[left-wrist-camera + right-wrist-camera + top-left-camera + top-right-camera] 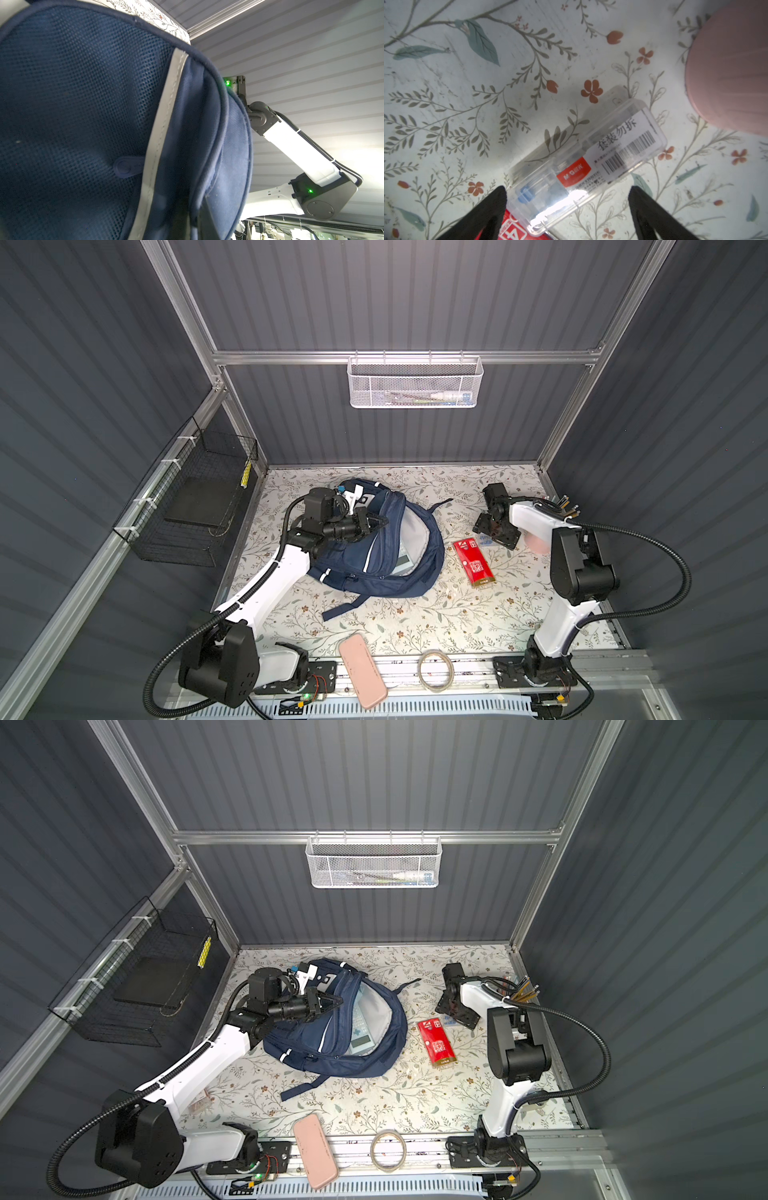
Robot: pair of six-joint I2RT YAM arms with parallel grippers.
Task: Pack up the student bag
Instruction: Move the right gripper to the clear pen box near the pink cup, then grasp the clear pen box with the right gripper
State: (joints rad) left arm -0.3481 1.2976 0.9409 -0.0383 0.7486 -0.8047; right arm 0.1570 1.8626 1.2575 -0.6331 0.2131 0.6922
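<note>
The student bag point(376, 572) point(332, 1052) lies on the floral table, navy with white stripes. Its main compartment gapes and shows pale lining and a calculator point(360, 1029). My left gripper point(380, 523) point(336, 1003) point(193, 216) is shut on the edge of the bag's opening, and navy fabric point(207, 145) fills the left wrist view. To the right of the bag my right gripper point(494, 531) point(455, 1011) point(567, 188) hangs open just over the table. Its black fingers point(488, 214) stand either side of one end of a clear plastic case point(591, 149) without gripping it.
A red box point(473, 562) point(436, 1042) lies beside the clear case. A round pink object point(733, 68) sits next to the right arm. A pink oblong case point(361, 670) and a tape ring point(435, 669) rest on the front rail. A white mesh basket point(415, 381) and a black wire basket point(195, 497) hang on the walls.
</note>
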